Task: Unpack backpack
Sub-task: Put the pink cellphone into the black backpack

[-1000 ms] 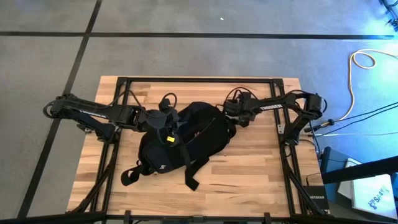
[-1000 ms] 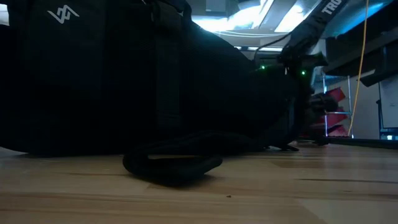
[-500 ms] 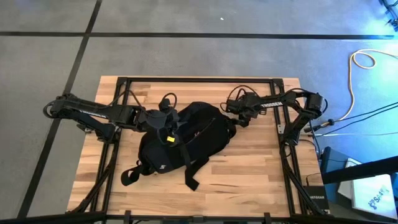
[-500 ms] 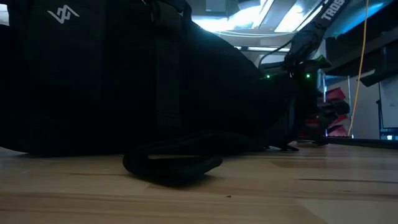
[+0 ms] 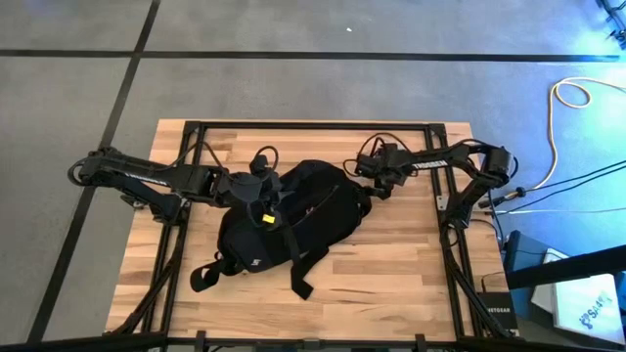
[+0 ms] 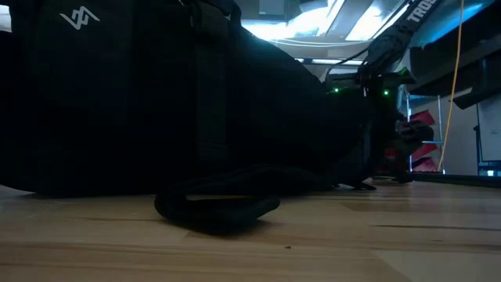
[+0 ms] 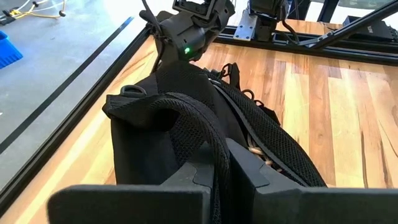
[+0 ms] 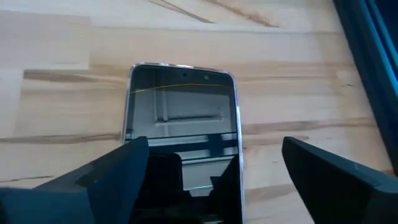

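Mid-desk, backpack [image 5: 284, 220] strap pinched by left gripper [image 7: 225, 171]; right gripper [image 8: 211, 163] spread wide over phone [image 8: 181, 134], seen only wrist-side.

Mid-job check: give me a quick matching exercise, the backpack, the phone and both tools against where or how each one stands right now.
Things:
1. backpack
2. phone
3. left tool
4. right tool

States:
A. open, hanging over the phone
B. shut on a backpack strap
C. lying flat on the bare wood
D. lying in the middle of the table, straps trailing toward the near edge

Pairs: 1-D, 2-C, 3-B, 4-A
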Robot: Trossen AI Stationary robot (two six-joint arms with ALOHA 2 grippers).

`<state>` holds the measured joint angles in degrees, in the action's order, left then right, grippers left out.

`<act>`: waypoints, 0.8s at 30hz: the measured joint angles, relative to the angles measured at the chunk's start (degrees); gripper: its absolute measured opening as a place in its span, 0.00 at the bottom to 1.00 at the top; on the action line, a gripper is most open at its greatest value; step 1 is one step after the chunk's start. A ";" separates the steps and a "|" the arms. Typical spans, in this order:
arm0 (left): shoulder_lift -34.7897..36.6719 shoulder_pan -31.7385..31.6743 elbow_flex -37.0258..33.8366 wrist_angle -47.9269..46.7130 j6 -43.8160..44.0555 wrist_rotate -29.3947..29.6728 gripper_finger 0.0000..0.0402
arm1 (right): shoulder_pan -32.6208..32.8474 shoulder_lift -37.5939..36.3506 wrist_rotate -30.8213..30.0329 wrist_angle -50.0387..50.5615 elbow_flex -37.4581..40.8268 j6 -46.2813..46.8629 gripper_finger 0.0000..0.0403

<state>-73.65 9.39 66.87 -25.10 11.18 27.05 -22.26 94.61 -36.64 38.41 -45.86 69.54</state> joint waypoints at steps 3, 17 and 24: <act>0.00 0.02 0.00 0.00 0.00 0.00 0.01 | -1.02 -0.23 0.98 1.62 -0.54 -1.17 0.91; 0.00 0.00 0.00 -0.02 0.00 0.00 0.01 | 1.94 -6.72 -0.55 1.46 -5.26 -5.06 0.88; 0.00 0.02 0.00 0.00 0.00 -0.01 0.01 | 3.96 -6.73 2.86 1.95 -5.26 -5.36 0.88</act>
<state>-73.65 9.41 66.87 -25.10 11.18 27.03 -18.31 87.88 -33.77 40.36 -51.11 64.18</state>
